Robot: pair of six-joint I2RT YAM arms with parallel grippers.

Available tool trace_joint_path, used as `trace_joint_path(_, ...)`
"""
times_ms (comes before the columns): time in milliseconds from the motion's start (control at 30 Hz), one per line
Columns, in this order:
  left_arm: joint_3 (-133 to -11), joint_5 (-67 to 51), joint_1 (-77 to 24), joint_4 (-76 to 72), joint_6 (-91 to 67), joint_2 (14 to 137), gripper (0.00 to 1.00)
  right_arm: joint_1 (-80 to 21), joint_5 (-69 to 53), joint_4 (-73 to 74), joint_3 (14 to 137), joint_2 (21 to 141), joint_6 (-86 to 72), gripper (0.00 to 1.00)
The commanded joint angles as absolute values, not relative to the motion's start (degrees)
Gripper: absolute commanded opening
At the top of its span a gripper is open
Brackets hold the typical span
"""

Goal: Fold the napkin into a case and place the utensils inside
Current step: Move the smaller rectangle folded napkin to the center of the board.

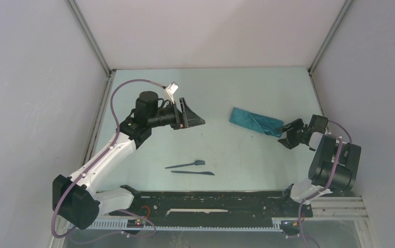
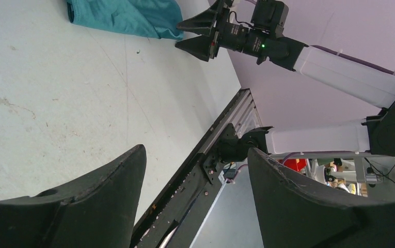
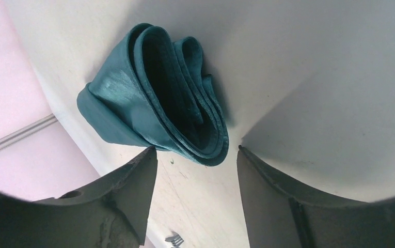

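The teal napkin, folded into a narrow layered case (image 1: 254, 122), lies on the table at the right; its open layered end (image 3: 185, 119) faces my right wrist camera. My right gripper (image 1: 289, 135) stands open just short of that end, nothing between its fingers (image 3: 133, 181). The two dark utensils lie side by side near the front centre: the fork-like one (image 1: 186, 165) and the knife (image 1: 193, 172) below it. My left gripper (image 1: 198, 120) hovers open at mid-left, pointing right, apart from everything; its view shows the case (image 2: 128, 15) and the right gripper (image 2: 198, 33) far off.
A black rail (image 1: 210, 199) runs along the table's near edge between the arm bases. Grey walls and metal frame posts (image 1: 319, 51) enclose the table on three sides.
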State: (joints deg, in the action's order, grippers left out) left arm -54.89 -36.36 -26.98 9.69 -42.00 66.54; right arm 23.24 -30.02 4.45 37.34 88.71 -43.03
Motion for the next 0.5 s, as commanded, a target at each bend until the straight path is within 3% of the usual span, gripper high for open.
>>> trace_joint_path(0, -57.2, -37.7, -27.2, 8.5, -41.7, 64.8, 0.77, 23.5, -30.4, 4.6, 36.7, 87.5, -41.4, 0.62)
trace_joint_path(233, -56.3, -37.6, -27.2, 8.6, -41.5, 64.9, 0.77, 25.4, -31.3, -1.0, 40.3, 93.7, -40.7, 0.28)
trace_joint_path(367, -56.3, -37.5, -27.2, 9.0, -41.2, 65.0, 0.78, 26.4, -32.1, -0.3, 46.6, 99.4, -36.1, 0.19)
trace_joint_path(467, -56.2, -37.5, -27.2, 9.5, -41.0, 65.1, 0.77, 26.3, -30.3, 9.3, 55.5, 103.2, -31.4, 0.2)
